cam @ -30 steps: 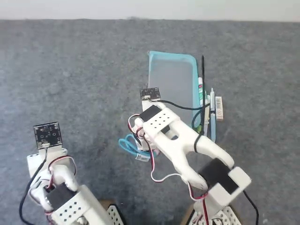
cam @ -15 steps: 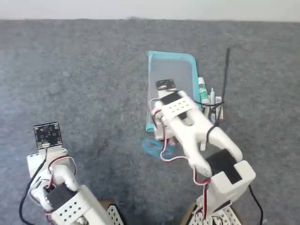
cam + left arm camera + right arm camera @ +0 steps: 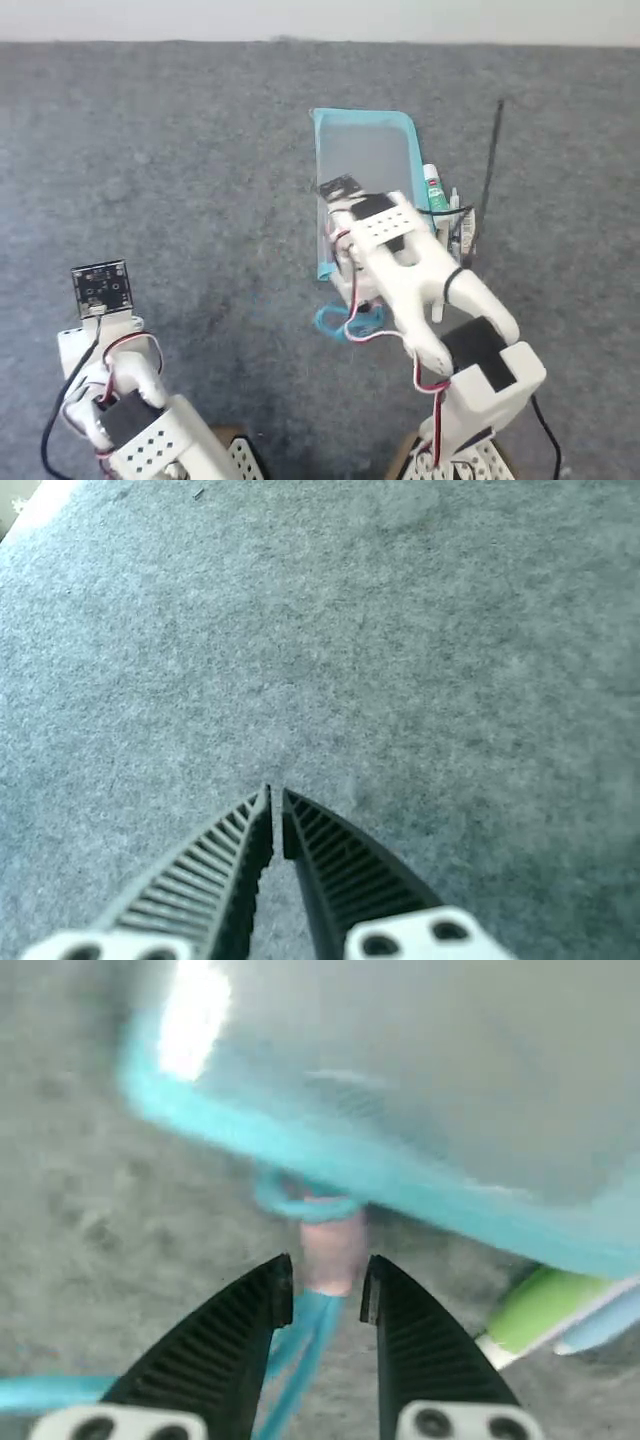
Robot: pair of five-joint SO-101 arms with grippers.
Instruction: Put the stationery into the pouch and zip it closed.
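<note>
A translucent teal pouch (image 3: 365,150) lies flat on the grey carpet, with its blue cord loop (image 3: 345,322) trailing at the near end. A green-and-white glue stick (image 3: 432,190) and pens (image 3: 456,212) lie along the pouch's right edge, outside it. The right arm (image 3: 400,260) hangs over the pouch's near end. In the right wrist view my right gripper (image 3: 327,1265) is open around a pinkish zipper pull (image 3: 332,1245) at the pouch's (image 3: 420,1080) teal edge, with the cord (image 3: 300,1335) below it and a green item (image 3: 535,1305) beside. My left gripper (image 3: 277,795) is shut, empty, above bare carpet.
The left arm (image 3: 110,400) sits at the near left corner, far from the pouch. A thin black cable (image 3: 490,160) rises from the right arm beside the stationery. Grey carpet (image 3: 180,150) stretches to the left and behind the pouch.
The right arm swung to the right over the pouch's near end. The pouch's near edge shifted and the blue cord loop was dragged to the right. The left arm kept still.
</note>
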